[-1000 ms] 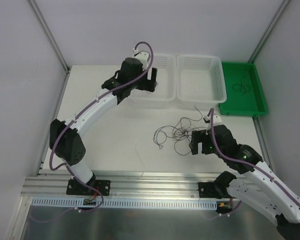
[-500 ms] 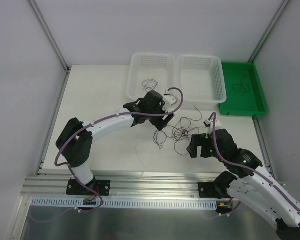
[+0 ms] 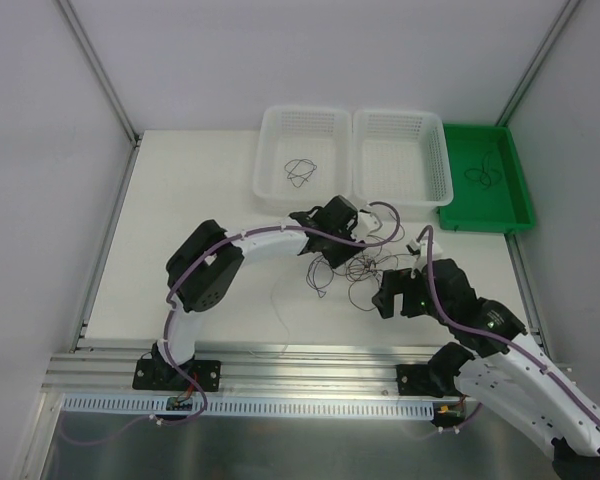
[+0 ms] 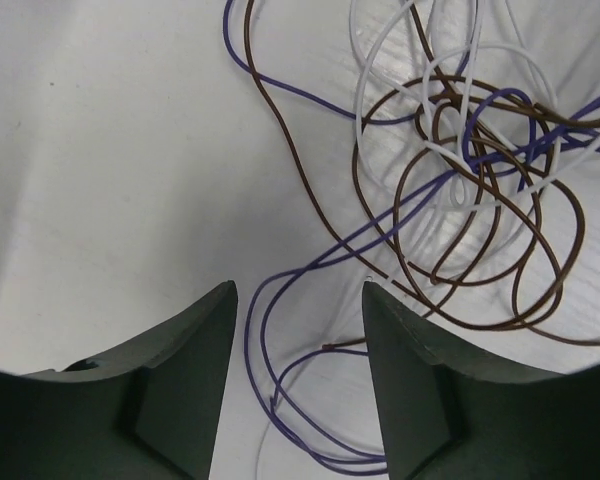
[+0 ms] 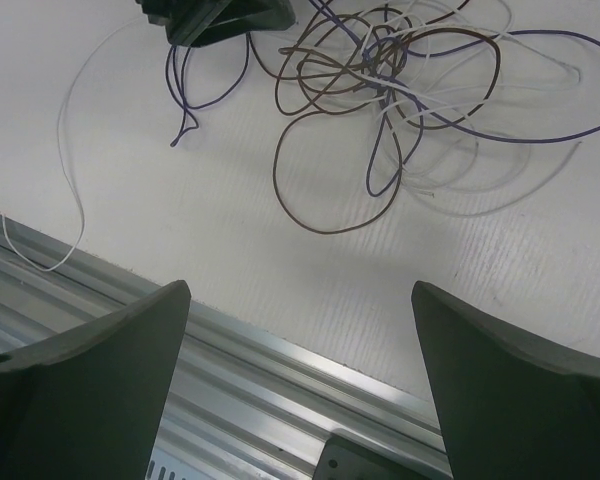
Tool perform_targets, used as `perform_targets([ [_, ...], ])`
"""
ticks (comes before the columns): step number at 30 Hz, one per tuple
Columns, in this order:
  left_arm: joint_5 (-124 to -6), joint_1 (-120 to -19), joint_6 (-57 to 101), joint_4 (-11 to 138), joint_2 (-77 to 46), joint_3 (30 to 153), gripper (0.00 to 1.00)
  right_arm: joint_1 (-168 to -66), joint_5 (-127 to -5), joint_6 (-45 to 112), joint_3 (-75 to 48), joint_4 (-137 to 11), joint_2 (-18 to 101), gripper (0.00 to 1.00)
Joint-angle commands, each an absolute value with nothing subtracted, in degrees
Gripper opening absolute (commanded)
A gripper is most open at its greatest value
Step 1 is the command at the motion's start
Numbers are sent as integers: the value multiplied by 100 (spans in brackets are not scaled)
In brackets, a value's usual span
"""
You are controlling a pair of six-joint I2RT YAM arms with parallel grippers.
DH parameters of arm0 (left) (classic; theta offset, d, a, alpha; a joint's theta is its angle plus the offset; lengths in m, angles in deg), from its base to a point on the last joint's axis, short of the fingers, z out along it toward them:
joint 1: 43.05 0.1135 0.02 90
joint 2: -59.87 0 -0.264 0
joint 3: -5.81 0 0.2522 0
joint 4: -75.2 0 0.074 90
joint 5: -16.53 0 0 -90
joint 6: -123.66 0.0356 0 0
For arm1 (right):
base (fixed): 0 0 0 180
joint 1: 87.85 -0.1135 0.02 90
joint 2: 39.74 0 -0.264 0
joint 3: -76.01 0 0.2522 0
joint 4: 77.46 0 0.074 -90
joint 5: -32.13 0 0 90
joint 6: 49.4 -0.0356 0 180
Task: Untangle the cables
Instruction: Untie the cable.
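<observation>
Cables (image 4: 480, 150): thin brown, purple and white wires knotted on the table (image 3: 200, 200), between both grippers.
Handling: likely featherlight, limp, springy; take the free purple loop (image 4: 248, 340), away from the knot.
Left gripper (image 4: 300, 380): partly spread, straddling that loop, nothing pinched.
Right gripper (image 5: 300, 390): spread wide, empty.
</observation>
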State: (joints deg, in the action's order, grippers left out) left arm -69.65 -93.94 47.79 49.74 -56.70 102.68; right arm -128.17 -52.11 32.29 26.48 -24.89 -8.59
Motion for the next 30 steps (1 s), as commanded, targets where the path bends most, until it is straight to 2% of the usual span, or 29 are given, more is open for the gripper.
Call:
perform_targets([
  [1,-7013,-9367,4965,5099,-5851,10640,51,-12802,-5251,3269,2481,-2608,-776,98],
  [5,-6934,-9367,4869,5107,-5957,10615,37,-12793,-5225,3296,2499,-2687,-661,98],
  [6,-6881,-9367,4842,5107,-5957,10580,29,-12793,-5216,3296,2516,-2705,-652,98],
  [8,-6881,-9367,4737,5099,-5878,10422,20,-12802,-5128,3296,2534,-2819,-574,98],
  [9,-6863,-9367,4693,5099,-5747,10352,8,-12802,-5102,3313,2577,-2872,-530,98],
  [11,-6907,-9367,4535,5107,-5554,10097,0,-12784,-5023,3305,2595,-3038,-398,98],
  [22,-7320,-9490,2640,5160,-3559,8332,0,-12468,-5110,2576,2788,-4706,1104,98],
  [30,-8111,-10017,978,5195,-3100,7337,0,-12477,-5585,1557,3008,-6069,2045,88],
])
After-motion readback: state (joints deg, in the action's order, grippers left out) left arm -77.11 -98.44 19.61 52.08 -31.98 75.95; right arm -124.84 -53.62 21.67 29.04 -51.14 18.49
